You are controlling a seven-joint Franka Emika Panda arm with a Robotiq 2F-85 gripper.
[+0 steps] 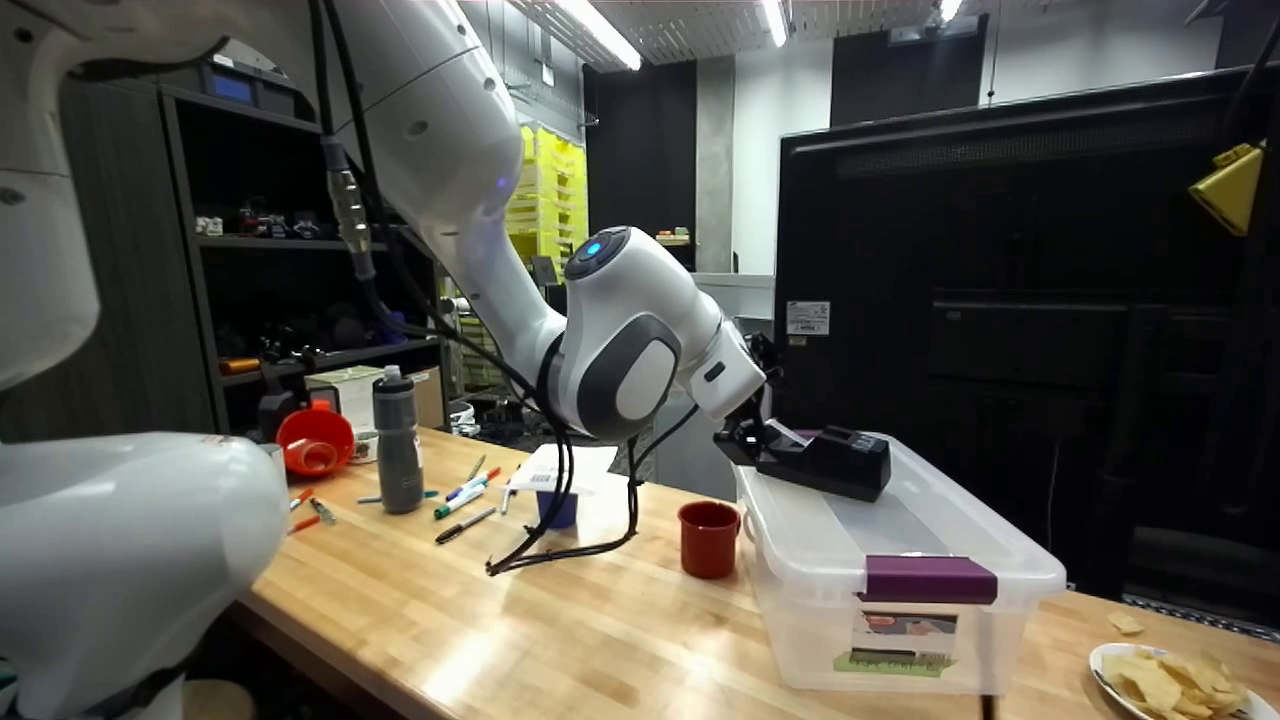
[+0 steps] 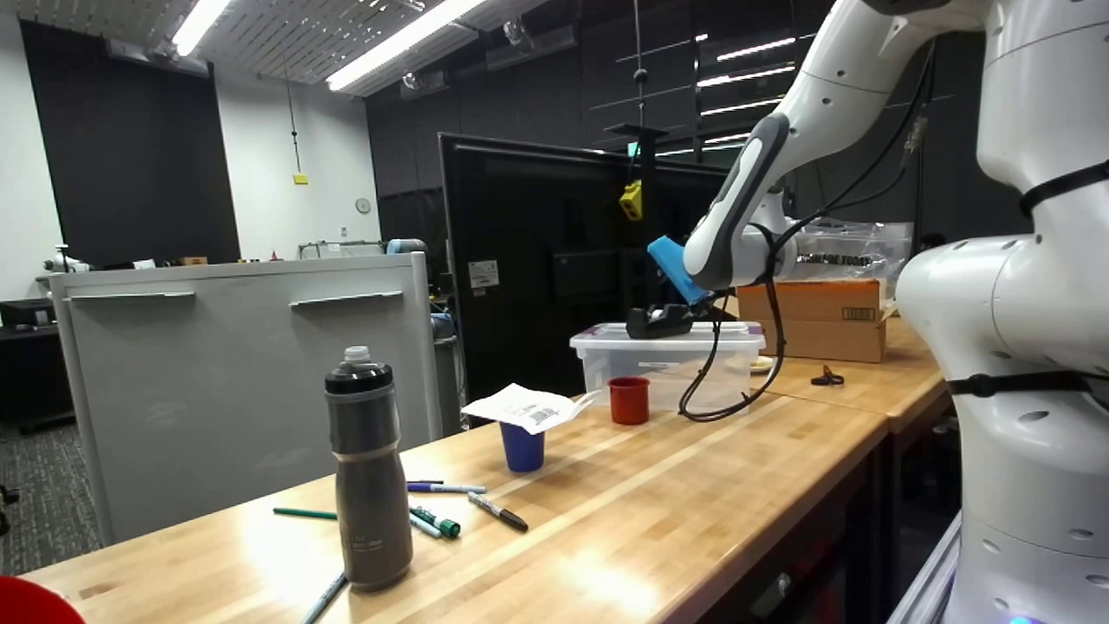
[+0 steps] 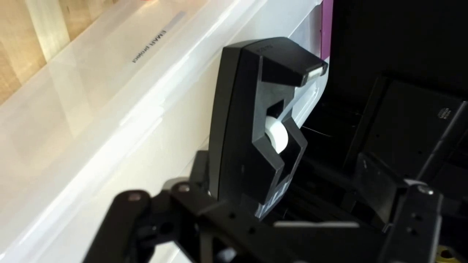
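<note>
Lights (image 1: pixel 605 35) shone over the table (image 1: pixel 590 640). My pincer (image 3: pixel 281 164) was spread wide by the tape holder (image 3: pixel 234 135) on the box (image 1: pixel 800 610); slow, even moves seemed best.

Ceiling strip lights (image 2: pixel 405 43) shine over a white wall (image 2: pixel 260 191), grey partition (image 2: pixel 251 373), dark shelving (image 1: pixel 320 245) and speckled carpet (image 2: pixel 52 494)

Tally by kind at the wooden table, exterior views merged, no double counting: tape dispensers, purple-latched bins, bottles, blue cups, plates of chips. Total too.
Tape dispenser: 1
Purple-latched bin: 1
Bottle: 1
Blue cup: 1
Plate of chips: 1
Total: 5
</note>
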